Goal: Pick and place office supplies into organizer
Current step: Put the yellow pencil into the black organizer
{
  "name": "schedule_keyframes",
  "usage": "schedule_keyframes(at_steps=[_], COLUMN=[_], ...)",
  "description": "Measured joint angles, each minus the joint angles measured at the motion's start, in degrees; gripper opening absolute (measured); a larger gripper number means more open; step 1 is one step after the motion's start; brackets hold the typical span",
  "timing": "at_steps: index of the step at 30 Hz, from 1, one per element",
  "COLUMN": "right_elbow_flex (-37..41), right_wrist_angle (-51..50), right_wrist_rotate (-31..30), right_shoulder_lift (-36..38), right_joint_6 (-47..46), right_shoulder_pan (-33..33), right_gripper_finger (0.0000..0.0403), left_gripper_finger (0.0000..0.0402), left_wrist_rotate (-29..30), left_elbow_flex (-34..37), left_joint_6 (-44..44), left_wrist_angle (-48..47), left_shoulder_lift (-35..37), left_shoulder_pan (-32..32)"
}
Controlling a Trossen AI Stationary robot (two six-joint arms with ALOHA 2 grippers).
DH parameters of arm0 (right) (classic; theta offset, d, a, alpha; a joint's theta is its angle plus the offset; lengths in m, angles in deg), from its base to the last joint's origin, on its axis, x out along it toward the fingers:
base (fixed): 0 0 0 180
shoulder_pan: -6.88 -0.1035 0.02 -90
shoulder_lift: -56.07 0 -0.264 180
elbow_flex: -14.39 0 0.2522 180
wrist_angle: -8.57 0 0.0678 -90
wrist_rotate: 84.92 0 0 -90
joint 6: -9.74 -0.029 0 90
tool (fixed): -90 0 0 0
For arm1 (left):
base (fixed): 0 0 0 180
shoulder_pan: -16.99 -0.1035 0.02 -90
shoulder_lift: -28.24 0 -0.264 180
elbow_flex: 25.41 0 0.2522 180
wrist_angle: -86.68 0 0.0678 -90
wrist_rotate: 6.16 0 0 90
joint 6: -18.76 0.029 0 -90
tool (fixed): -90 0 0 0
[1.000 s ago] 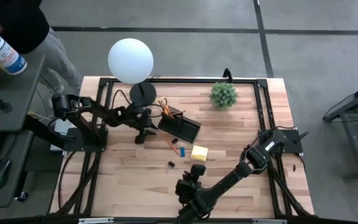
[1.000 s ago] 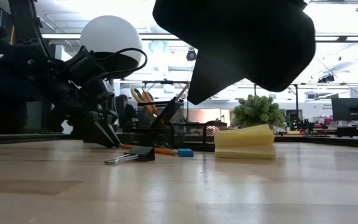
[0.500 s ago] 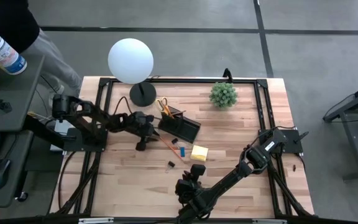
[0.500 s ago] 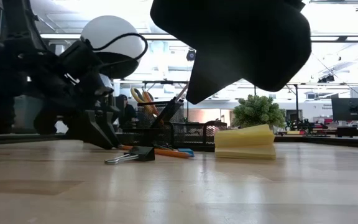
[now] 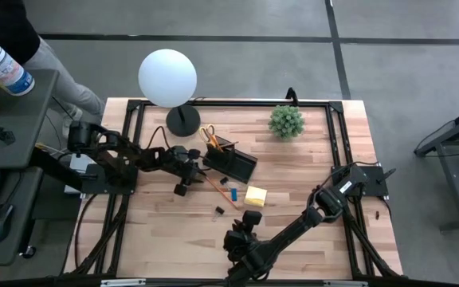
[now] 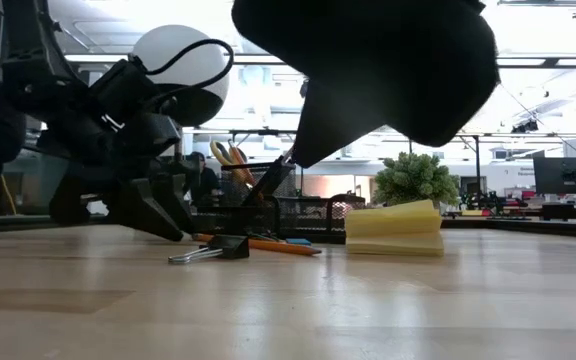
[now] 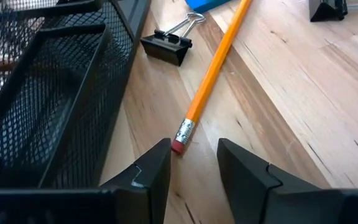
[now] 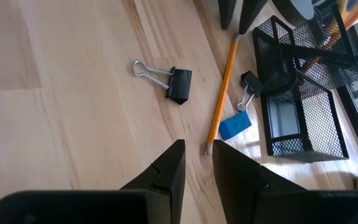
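We find the left gripper [image 7: 193,163] low beside the organizer [image 5: 229,163] toward the bench's far-left corner, fingers narrowly parted around the orange pencil's [image 7: 214,68] eraser end, apparently lining up a pinch.

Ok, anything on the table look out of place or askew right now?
The organizer sits skewed to the table edges. An orange pencil lies loose beside it, with two binder clips and a blue eraser scattered nearby. The left gripper is open at the pencil's eraser end.

white globe lamp [image 5: 167,77], green plant [image 5: 286,121], bottle [image 5: 0,65]
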Motion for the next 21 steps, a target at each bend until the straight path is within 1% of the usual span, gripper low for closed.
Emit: schedule_keyframes(at_steps=[6, 11, 16, 21], right_elbow_flex=[0.0, 0.0, 0.0, 0.0], right_wrist_angle=[0.7, 1.0, 1.1, 1.2], right_wrist_rotate=[0.1, 0.6, 1.2, 1.8], right_shoulder_lift=[0.0, 0.0, 0.0, 0.0], right_joint_6=[1.1, 1.1, 1.1, 1.1], right_shoulder_pan=[0.4, 0.4, 0.4, 0.3], right_gripper_finger=[0.0078, 0.0078, 0.0078, 0.0078], left_gripper_finger=[0.0122, 0.0122, 0.0122, 0.0122], left_wrist_rotate=[0.4, 0.0, -1.7, -1.6], left_elbow_flex=[-1.6, -4.4, -6.6, -6.7], left_joint_6=[2.6, 3.9, 2.9, 2.4], left_wrist_angle=[-1.3, -4.8, -5.0, -5.6], left_shoulder_lift=[-0.2, -2.5, -5.9, -6.3], left_shoulder_pan=[0.0, -0.1, -0.1, -0.1])
